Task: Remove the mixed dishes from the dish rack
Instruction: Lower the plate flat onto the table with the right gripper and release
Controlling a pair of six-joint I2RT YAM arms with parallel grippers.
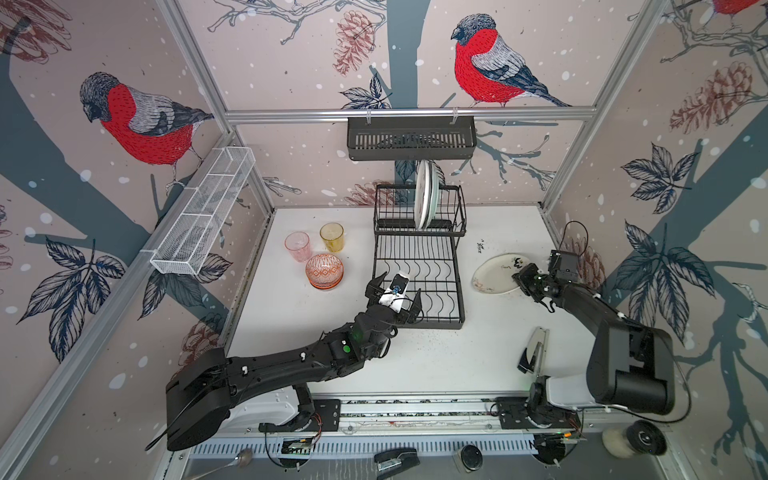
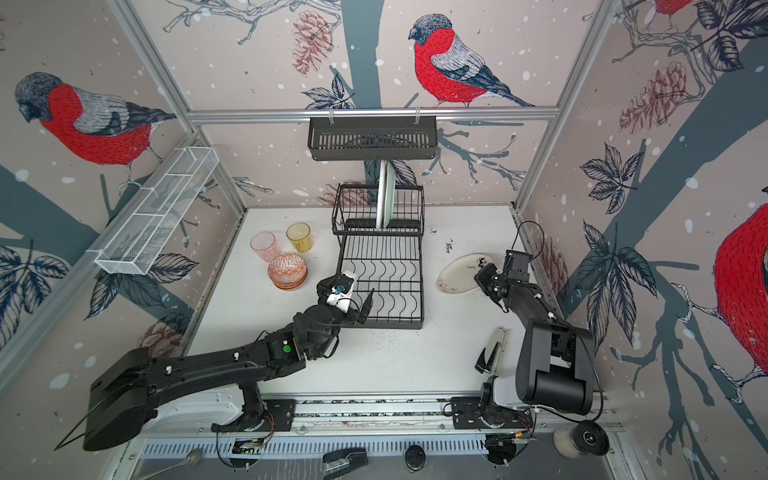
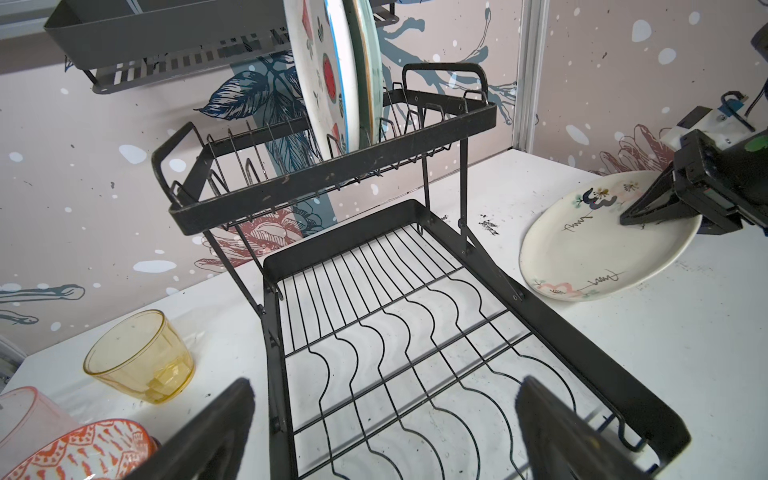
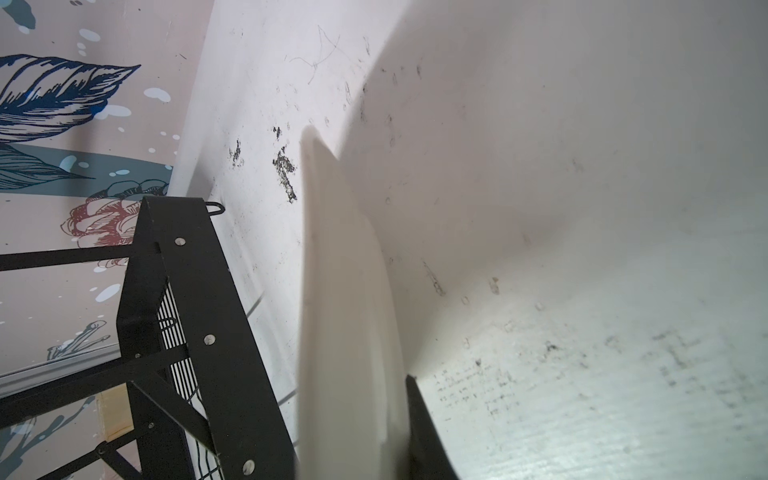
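Note:
The two-tier black dish rack [image 1: 432, 323] [image 2: 386, 324] [image 3: 332, 174] stands mid-table. Two plates stand upright in its raised basket, a white patterned plate [image 1: 424, 195] [image 3: 328, 70] and a mint plate [image 3: 368, 70]; the lower tray holds nothing. My left gripper [image 1: 401, 284] [image 2: 351, 286] [image 3: 384, 382] hovers open over the tray's front end. A cream plate [image 1: 496, 274] [image 2: 459, 274] [image 3: 590, 249] [image 4: 345, 291] lies right of the rack, one edge tipped up. My right gripper [image 1: 521, 278] [image 2: 482, 276] is shut on its rim. An amber glass [image 1: 331, 237], a pink glass [image 1: 298, 246] and an orange bowl [image 1: 324, 270] stand left of the rack.
A black slotted shelf basket [image 1: 411, 139] hangs on the back rail above the rack. A long white mesh tray [image 1: 205, 212] hangs on the left wall. A small black and grey tool [image 1: 534, 349] lies near the right arm's base.

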